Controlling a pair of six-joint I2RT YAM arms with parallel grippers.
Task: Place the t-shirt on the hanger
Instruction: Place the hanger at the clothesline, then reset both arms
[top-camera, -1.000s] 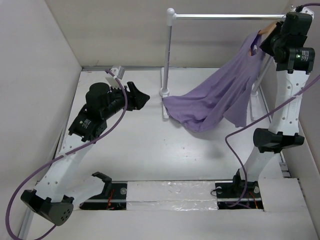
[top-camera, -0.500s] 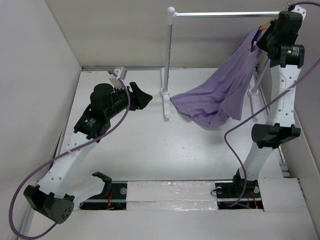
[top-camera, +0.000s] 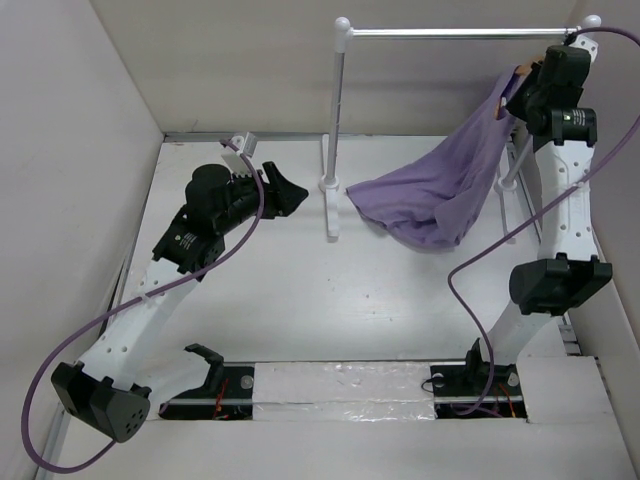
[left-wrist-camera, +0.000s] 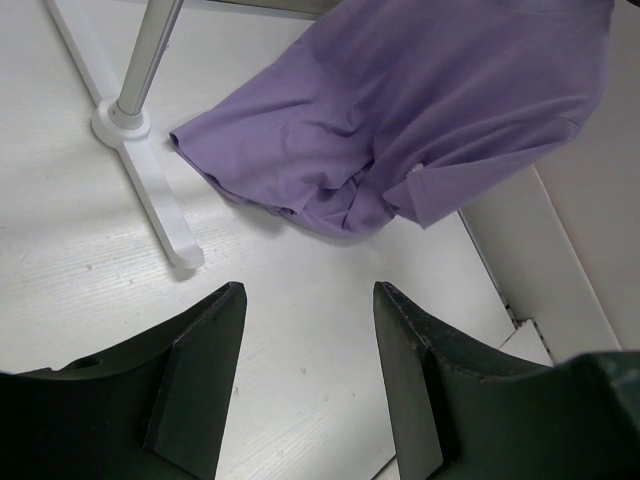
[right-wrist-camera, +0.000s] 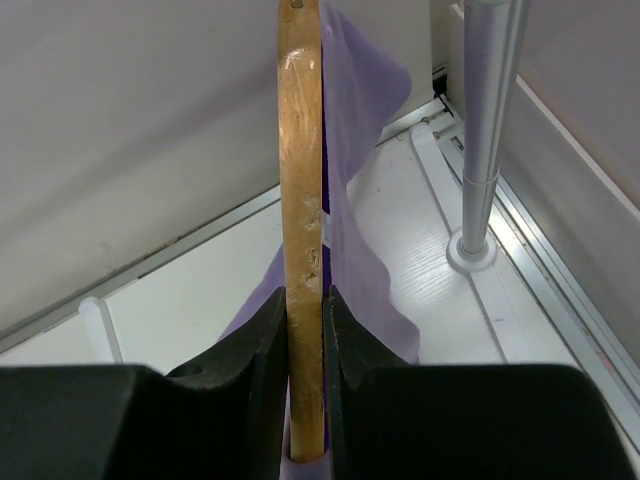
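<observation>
Lavender cloth: the t-shirt (top-camera: 440, 190) is soft and plain, with many shallow folds; one short sleeve with a stitched hem hangs at its lower edge in the left wrist view.
Place of the t-shirt: its upper part is lifted high at the right end of the clothes rail (top-camera: 341, 120), and its lower part lies in a crumpled heap on the white table (top-camera: 330, 300), near the rail's left foot but apart from it.
Long axis of the t-shirt: it runs on a slope, from the neck end up at the right gripper (right-wrist-camera: 305, 300) down and left to the hem on the table.
Hanger: the hanger (right-wrist-camera: 300, 190) is of light-brown wood, smooth and a little glossy, with some pale chipped spots; in the right wrist view it shows edge-on as a narrow, slightly bent strip. Its long axis goes straight away from the jaws. The purple cloth lies against its right side.
Right gripper: its two black fingers are pressed against both sides of the wooden hanger and grip it.
Left gripper: the left gripper (left-wrist-camera: 305, 300) has its jaws spread apart with nothing between them; it is above the table and points toward the heap of cloth.
Rail: a silver metal tube on white flat feet, upright; the pole on the shirt's side stands just beside the hanger in the right wrist view.
</observation>
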